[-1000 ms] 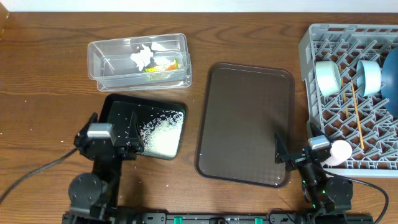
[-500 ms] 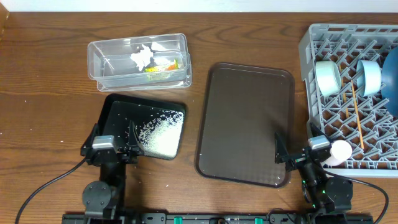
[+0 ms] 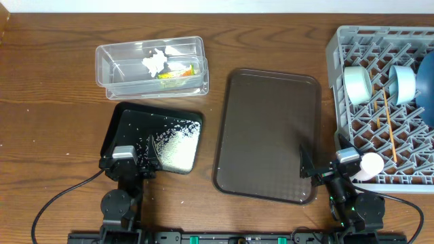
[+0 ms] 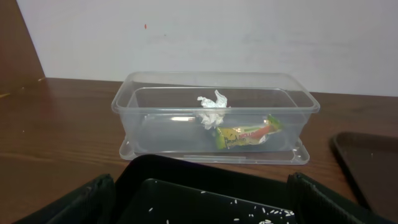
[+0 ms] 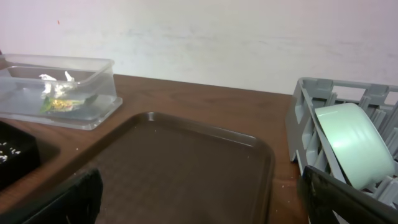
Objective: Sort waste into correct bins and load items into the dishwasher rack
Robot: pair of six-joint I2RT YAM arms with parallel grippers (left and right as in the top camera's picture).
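Note:
The clear tub [image 3: 115,68] holds the crumpled white tissue [image 3: 154,62] and the yellow-green wrapper [image 3: 173,73]; both also show in the left wrist view, tissue [image 4: 213,104] and wrapper [image 4: 244,134]. The black tray [image 3: 129,125] holds white rice grains [image 3: 175,146]. The grey rack [image 3: 339,41] holds a pale green-white bowl [image 3: 357,83], a light blue bowl [image 3: 401,83], a blue plate [image 3: 427,78] and chopsticks [image 3: 389,125]. A pink-white cup [image 3: 370,165] lies at its front edge. My left gripper [image 3: 127,163] is open and empty at the black tray's front edge. My right gripper [image 3: 325,173] is open and empty.
The empty brown serving tray [image 3: 268,122] lies between the black tray and the rack. A few stray grains lie on the wood near the black tray. The left arm's cable runs off to the front left.
My left arm has come down at the black tray's front edge. The right arm has not moved.

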